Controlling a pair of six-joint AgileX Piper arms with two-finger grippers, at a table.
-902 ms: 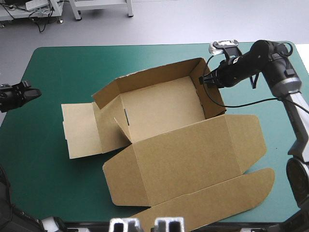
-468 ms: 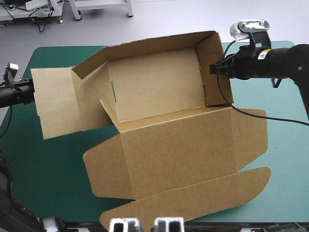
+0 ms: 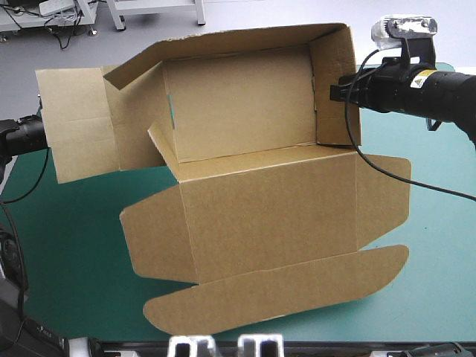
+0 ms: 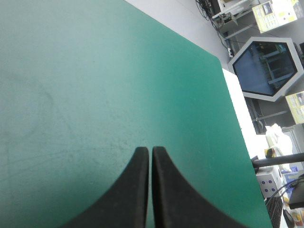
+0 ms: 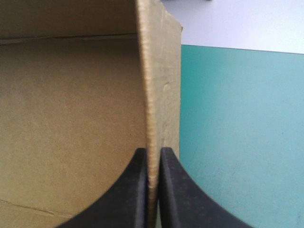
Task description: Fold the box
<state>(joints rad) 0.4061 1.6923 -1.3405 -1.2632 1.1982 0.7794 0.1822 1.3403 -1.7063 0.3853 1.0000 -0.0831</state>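
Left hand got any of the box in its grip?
No, the left hand is shut with nothing between, only the teal-green cover ahead of it.

High overhead; wrists low, close; right shares box [image 3: 260, 216].

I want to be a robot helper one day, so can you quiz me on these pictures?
1. True or false: the right gripper pinches a wall of the box.
2. What lies ahead of the left gripper? A) a shirt B) only the teal-green cover C) a cup
3. What colour is the box?
Key: 1 true; 2 B; 3 brown.
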